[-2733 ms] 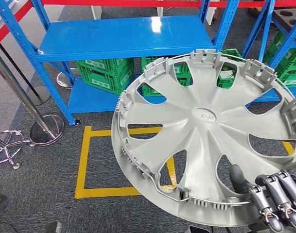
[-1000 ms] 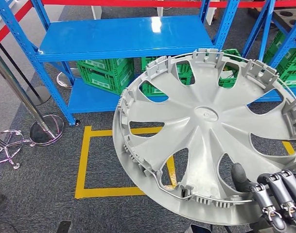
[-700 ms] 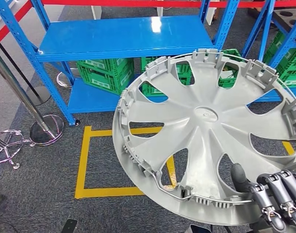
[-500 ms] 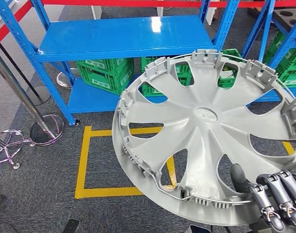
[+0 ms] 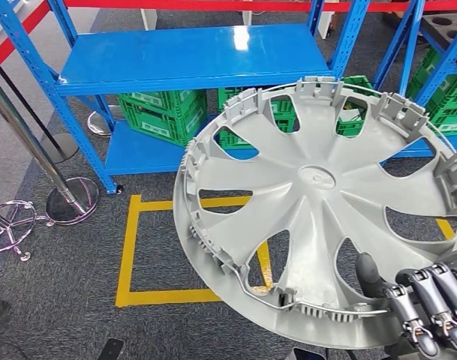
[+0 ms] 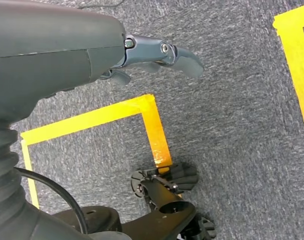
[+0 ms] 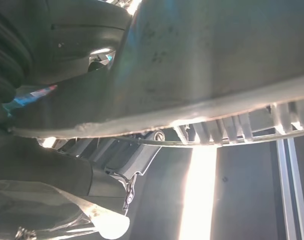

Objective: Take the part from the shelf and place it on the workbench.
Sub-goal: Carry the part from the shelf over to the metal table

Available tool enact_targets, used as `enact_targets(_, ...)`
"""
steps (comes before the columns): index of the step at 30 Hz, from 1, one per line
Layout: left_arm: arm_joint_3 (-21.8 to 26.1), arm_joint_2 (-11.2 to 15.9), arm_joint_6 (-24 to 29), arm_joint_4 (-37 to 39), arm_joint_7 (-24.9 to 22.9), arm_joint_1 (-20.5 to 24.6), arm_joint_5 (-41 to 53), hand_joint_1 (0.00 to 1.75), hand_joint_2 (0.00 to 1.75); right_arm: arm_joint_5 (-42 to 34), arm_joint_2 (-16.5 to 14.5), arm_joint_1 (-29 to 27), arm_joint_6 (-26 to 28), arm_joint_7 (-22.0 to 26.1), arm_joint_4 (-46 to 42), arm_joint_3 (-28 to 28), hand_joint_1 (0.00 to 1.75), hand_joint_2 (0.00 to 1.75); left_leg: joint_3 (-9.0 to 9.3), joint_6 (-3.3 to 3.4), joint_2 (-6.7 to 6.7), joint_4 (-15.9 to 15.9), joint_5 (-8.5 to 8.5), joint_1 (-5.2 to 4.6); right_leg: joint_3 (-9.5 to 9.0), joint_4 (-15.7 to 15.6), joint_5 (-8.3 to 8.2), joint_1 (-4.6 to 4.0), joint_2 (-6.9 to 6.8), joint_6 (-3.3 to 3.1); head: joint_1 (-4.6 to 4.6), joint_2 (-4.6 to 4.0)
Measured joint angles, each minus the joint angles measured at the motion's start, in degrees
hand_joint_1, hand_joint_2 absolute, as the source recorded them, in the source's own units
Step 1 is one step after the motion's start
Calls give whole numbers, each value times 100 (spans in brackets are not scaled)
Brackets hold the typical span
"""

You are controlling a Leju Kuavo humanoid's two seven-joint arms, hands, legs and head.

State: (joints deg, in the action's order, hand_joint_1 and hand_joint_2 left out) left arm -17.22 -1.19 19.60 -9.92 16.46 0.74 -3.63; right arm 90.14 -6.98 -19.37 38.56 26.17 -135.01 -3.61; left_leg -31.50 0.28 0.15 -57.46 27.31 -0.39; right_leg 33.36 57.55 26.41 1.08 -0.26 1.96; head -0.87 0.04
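Note:
The part is a large grey wheel cover (image 5: 319,210), held tilted in the air on the right of the head view, its ribbed inner side toward me. My right hand (image 5: 424,304) grips its near lower rim, dark fingers over the edge and thumb on the face. From the right wrist camera the cover's rim (image 7: 218,75) runs close across the picture. My left hand (image 6: 157,55) hangs over the carpet, fingers apart, holding nothing. The blue shelf (image 5: 192,56) stands behind the cover.
Green crates (image 5: 160,112) sit on the blue shelf's lower level. A yellow tape square (image 5: 130,255) marks the grey carpet. Chrome stanchion bases (image 5: 73,199) and a slanting pole stand at the left. More blue racking with green crates (image 5: 449,94) is at the right.
The wheel cover stays nearly still in my right hand's grip. A small dark object remains in view at the bottom edge of the head picture.

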Motion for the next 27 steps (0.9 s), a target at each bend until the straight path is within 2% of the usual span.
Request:
enact_targets(4, -23, -1, 37, 0, -2, 3, 49, 0, 175, 0, -19, -10, 0, 13, 0, 1, 175, 175, -2, 17, -1, -10, -1, -9, -6, -15, -18, 10, -3, 17, 1, 0)
enact_targets(6, -39, 4, 63, 0, -6, 13, 83, 0, 175, 0, -38, -15, 0, 16, -2, 8, 175, 175, 21, 91, 4, 65, -70, -4, -21, -68, -57, 23, -7, 67, 4, 0)
enact_targets(7, -49, 3, 75, 0, -9, 23, 98, 0, 175, -1, -48, -18, 0, 17, -3, 16, 175, 175, 42, 140, 12, 150, -136, 5, -6, -61, -17, 24, -5, 93, 2, 0)
enact_targets(8, -63, -3, 85, 0, -13, 35, 113, 0, 175, -2, -54, -19, 0, 17, -4, 23, 175, 175, 58, 173, 23, 245, -208, 24, 45, 41, 109, 15, 4, 101, -4, 0)
enact_targets(9, -81, -8, 93, 0, -15, 48, 128, 0, 175, -3, -58, -19, 0, 17, -4, 30, 175, 175, 58, 188, 33, 315, -263, 43, 142, 270, 308, 10, 12, 103, -13, 0)
enact_targets(11, -119, -11, 107, 0, -18, 60, 154, 0, 175, -6, -58, -19, 0, 17, -3, 36, 175, 175, -6, 191, 44, 310, -301, 46, 392, 986, 744, 19, 20, 126, -19, 0)
enact_targets(12, -131, -12, 111, 0, -18, 61, 165, 0, 175, -6, -58, -22, 0, 17, -3, 38, 175, 175, -49, 178, 48, 284, -309, 51, 471, 1283, 868, 33, 19, 146, -18, 0)
enact_targets(13, -140, -15, 114, 0, -17, 62, 174, 0, 175, -5, -58, -24, 0, 16, -2, 39, 175, 175, -95, 162, 51, 250, -317, 63, 463, 1401, 887, 51, 17, 172, -17, 0)
enact_targets(14, -149, -20, 114, 0, -17, 63, 179, 0, 175, -4, -58, -26, 0, 15, -1, 40, 175, 175, -144, 137, 52, 207, -324, 83, 346, 1293, 806, 73, 15, 202, -17, 0)
enact_targets(16, -167, -24, 116, 0, -15, 65, 186, 0, 175, -2, -58, -19, 0, 12, -1, 44, 175, 175, -254, 54, 45, 88, -323, 133, -113, 591, 566, 126, 11, 281, -20, 0)
enact_targets(17, -173, -16, 118, 0, -12, 66, 187, 0, 175, -2, -59, -18, 0, 11, 0, 45, 175, 175, -309, -2, 37, 24, -319, 146, -303, 310, 479, 136, 33, 285, -28, 0)
enact_targets(18, -179, -9, 121, 0, -5, 66, 192, 0, 175, -4, -60, -17, 0, 9, -1, 47, 175, 175, -352, -54, 26, -45, -319, 145, -404, 135, 453, 145, 54, 267, -31, 0)
enact_targets(19, -183, -2, 123, 0, 3, 68, 197, 0, 175, -4, -64, -18, 0, 8, 0, 49, 175, 175, -384, -97, 14, -94, -329, 135, -411, 107, 469, 140, 79, 221, -29, 0)
enact_targets(21, -191, -2, 124, 2, 24, 64, 214, 0, 175, -4, -74, -22, 0, 4, 0, 56, 175, 175, -424, -158, -5, -144, -365, 138, -316, 179, 447, 137, 90, 96, -20, 0)
enact_targets(22, -198, -3, 123, 4, 33, 60, 219, 0, 175, -2, -80, -24, 0, 3, 1, 61, 175, 175, -455, -182, -6, -179, -318, 150, -275, 201, 424, 132, 82, 35, -5, 0)
enact_targets(23, -208, -4, 122, 7, 42, 55, 227, 0, 175, -1, -87, -25, 0, 2, 1, 66, 175, 175, -503, -203, -6, -290, -173, 160, -232, 206, 386, 127, 73, -22, 8, 0)
enact_targets(24, -222, -7, 121, 8, 48, 55, 234, 0, 175, 1, -97, -26, 0, 3, 0, 69, 175, 175, -572, -216, -4, -509, 71, 164, -168, 206, 334, 121, 63, -71, 29, 0)
enact_targets(26, -255, -12, 120, 9, 62, 68, 252, 0, 175, 2, -120, -27, 0, 4, -2, 73, 175, 175, -722, -219, -2, -1198, 655, 156, -53, 210, 226, 83, 53, -124, 57, 0)
enact_targets(27, -268, -13, 119, 9, 67, 76, 262, 0, 175, 2, -126, -29, 0, 6, -2, 76, 175, 175, -757, -207, -2, -1518, 834, 148, 14, 213, 174, 58, 46, -137, 64, 0)
